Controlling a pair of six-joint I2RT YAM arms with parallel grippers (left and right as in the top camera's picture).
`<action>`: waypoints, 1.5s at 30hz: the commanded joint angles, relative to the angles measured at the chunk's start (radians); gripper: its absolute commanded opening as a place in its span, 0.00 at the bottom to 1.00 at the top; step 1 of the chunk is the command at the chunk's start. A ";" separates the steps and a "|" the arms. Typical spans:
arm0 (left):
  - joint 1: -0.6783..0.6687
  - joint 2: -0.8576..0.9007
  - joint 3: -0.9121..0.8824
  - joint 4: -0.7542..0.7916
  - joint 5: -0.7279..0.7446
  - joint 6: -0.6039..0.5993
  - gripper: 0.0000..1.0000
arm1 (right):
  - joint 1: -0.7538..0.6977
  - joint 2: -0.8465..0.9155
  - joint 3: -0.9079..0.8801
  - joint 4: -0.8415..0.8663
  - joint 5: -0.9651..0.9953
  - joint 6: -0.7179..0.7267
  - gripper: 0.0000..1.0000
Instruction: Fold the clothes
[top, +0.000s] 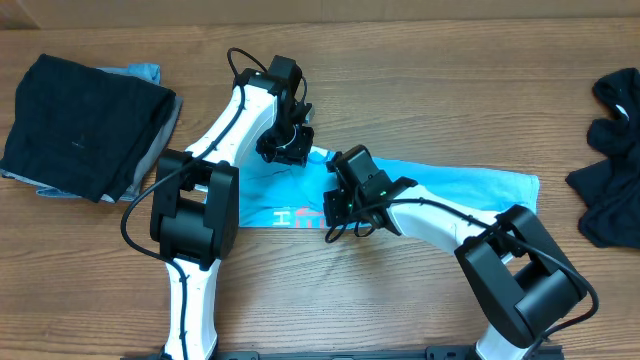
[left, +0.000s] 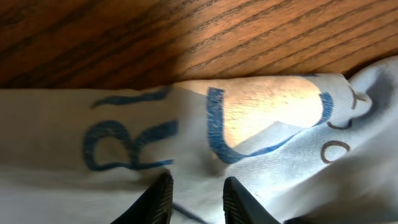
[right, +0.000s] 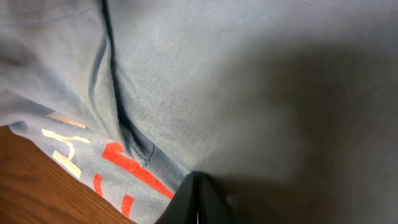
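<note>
T-shirt: light blue, folded into a long band, lay across the middle of the wooden table; red-and-white lettering near its left end.
Left gripper: fingers narrowly parted on the band's far edge; whether it grasped the cloth could not be told.
Right gripper: clenched, tips together on the cloth.
Other clothes: dark folded stack far left; black garment far right.

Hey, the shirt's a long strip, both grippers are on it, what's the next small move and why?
Probably close the left gripper to grasp the cloth at the far edge. The T-shirt lies as a long strip; the right gripper is shut at its near edge by the red lettering, the left gripper has jaws apart over cloth at the far edge.
</note>
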 joint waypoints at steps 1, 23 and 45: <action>0.002 -0.004 -0.006 -0.003 -0.006 0.012 0.29 | -0.061 -0.026 -0.019 -0.035 -0.045 0.005 0.04; -0.017 -0.004 0.193 -0.312 0.274 0.080 0.04 | -0.377 -0.211 0.002 -0.320 -0.145 -0.035 0.04; 0.001 -0.004 -0.130 -0.288 -0.104 0.024 0.05 | -0.881 -0.210 -0.062 -0.562 0.170 -0.209 0.04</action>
